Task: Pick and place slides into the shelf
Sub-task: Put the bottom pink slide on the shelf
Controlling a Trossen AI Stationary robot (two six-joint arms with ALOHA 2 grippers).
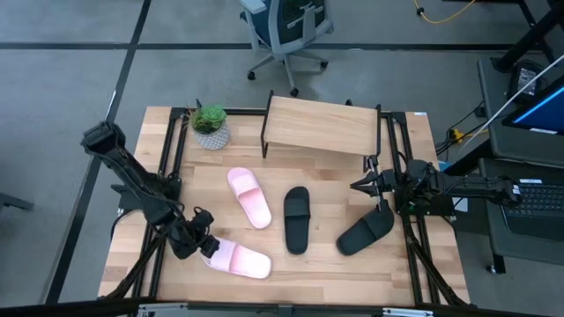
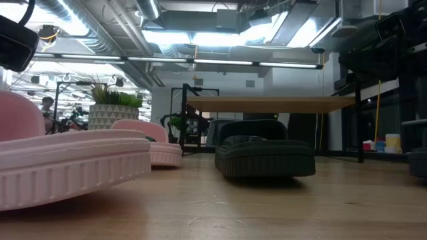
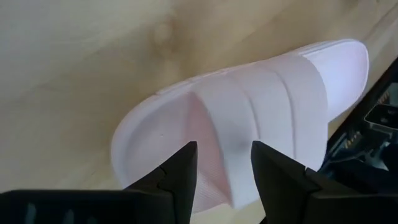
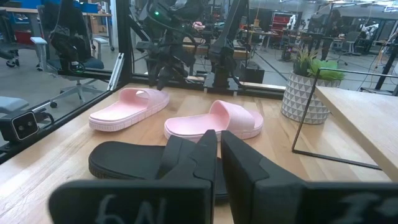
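Pale wooden planks of the large table (image 1: pixel 308 264) carry four slides, and the low shelf with a light plank top and thin black frame (image 1: pixel 322 128) stands at its far edge, nothing on it yet. Nearest the shelf lies one light pink wide-strap slide (image 1: pixel 249 196), with a black slide (image 1: pixel 296 218) just beside it and a second black slide (image 1: pixel 365 232) further along, under the right arm. Farthest from the shelf, at the table's near edge, sits the other light pink slide (image 1: pixel 236 258).

That last slide appears to be the one being reached for. The left gripper (image 3: pixel 224 165) hovers over its toe end, jaws apart, one finger over the footbed and one over the strap edge; no grip is made yet. A good pick probably means straddling the strap's edge squarely, lowering until the fingers bracket it, then closing firmly before lifting, since soft foam may flex or slip.

The right gripper (image 4: pixel 219 146) waits above the second black slide, jaws nearly closed on nothing.

A potted green plant in a patterned white pot (image 1: pixel 210 126) stands beside the shelf and should be avoided in transit.
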